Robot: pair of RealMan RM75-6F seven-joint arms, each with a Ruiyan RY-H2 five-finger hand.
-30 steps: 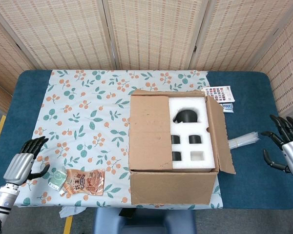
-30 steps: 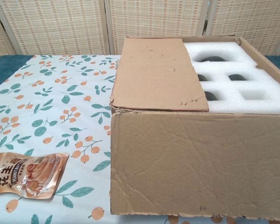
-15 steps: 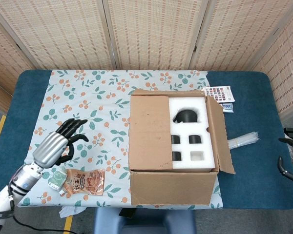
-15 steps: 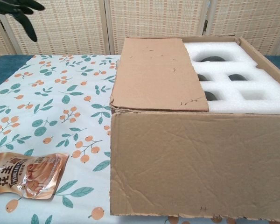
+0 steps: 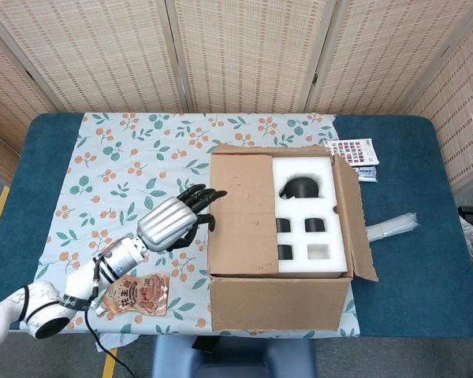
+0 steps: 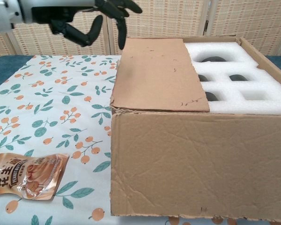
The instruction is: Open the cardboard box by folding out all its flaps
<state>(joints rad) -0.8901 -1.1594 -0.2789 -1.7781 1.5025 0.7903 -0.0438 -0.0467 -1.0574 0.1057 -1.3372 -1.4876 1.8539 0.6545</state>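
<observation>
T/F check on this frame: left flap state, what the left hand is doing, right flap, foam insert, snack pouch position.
1. The left flap lies folded in over the box. True.
2. The left hand grips that flap. False: it hovers at the flap's outer edge with fingers partly curled and holds nothing.
3. The right flap is folded in flat over the foam. False: it stands open, leaning outward.
4. The white foam insert is partly uncovered. True.
5. The snack pouch sits inside the box. False: it lies on the flowered cloth to the left of the box.
</observation>
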